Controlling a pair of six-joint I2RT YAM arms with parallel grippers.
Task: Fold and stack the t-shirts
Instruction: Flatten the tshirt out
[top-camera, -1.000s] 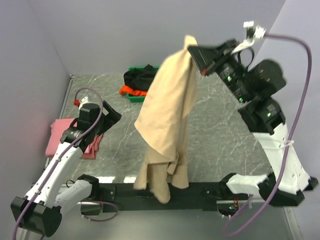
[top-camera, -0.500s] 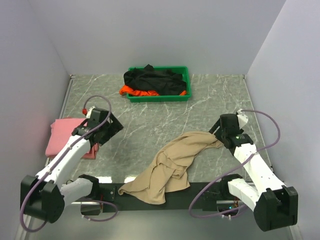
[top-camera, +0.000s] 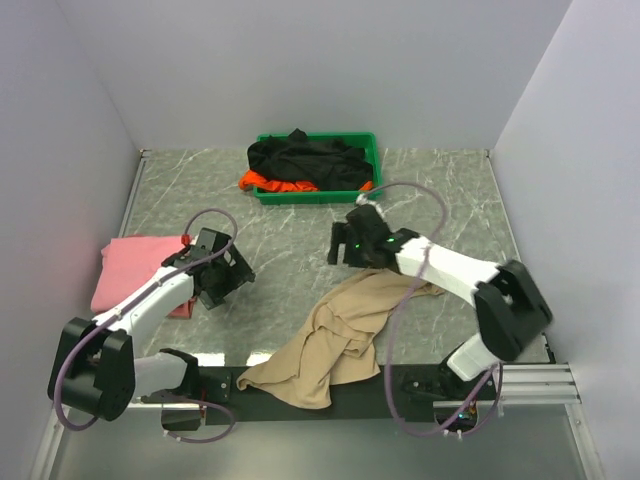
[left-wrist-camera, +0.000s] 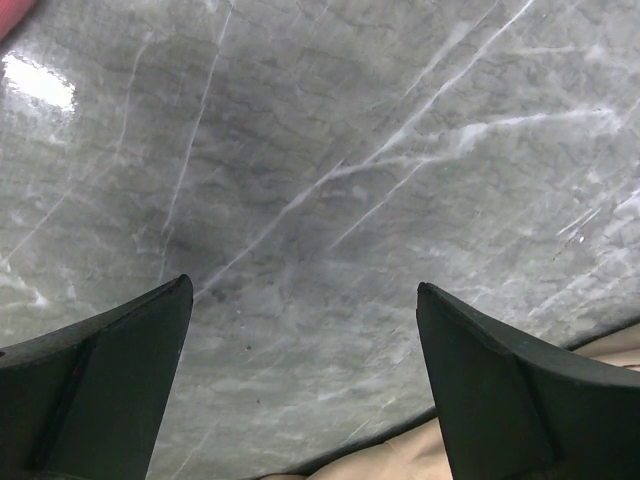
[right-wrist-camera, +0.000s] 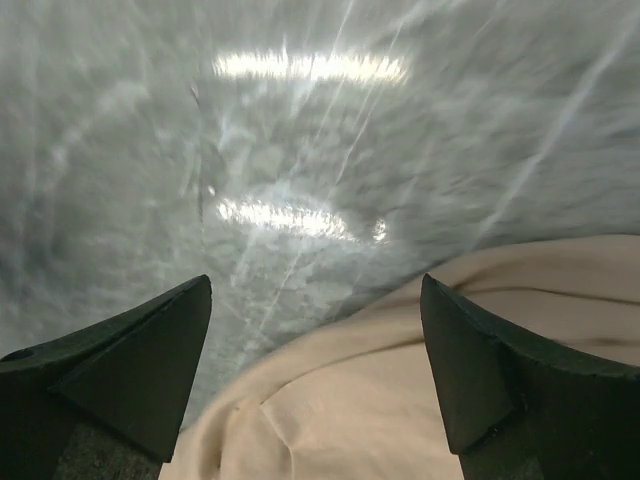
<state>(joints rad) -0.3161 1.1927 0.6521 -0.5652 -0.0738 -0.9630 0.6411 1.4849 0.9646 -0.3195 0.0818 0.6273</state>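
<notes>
R arm swung from the table's right side to centre vs 0.5 s ago; beige t-shirt (top-camera: 340, 325) hasn't shifted. R gripper (top-camera: 338, 247) is over bare table (top-camera: 290, 240) just past the shirt's far edge, jaws spread wide, nothing held. L gripper (top-camera: 235, 278) nudged toward centre, also wide, empty. Beige t-shirt is crumpled near-centre, its near end hanging over the front edge. Pink t-shirt (top-camera: 135, 265) lies at left edge. Black t-shirt (top-camera: 305, 158) + orange t-shirt (top-camera: 270, 183) are piled in green tray (top-camera: 320, 197), far side.
</notes>
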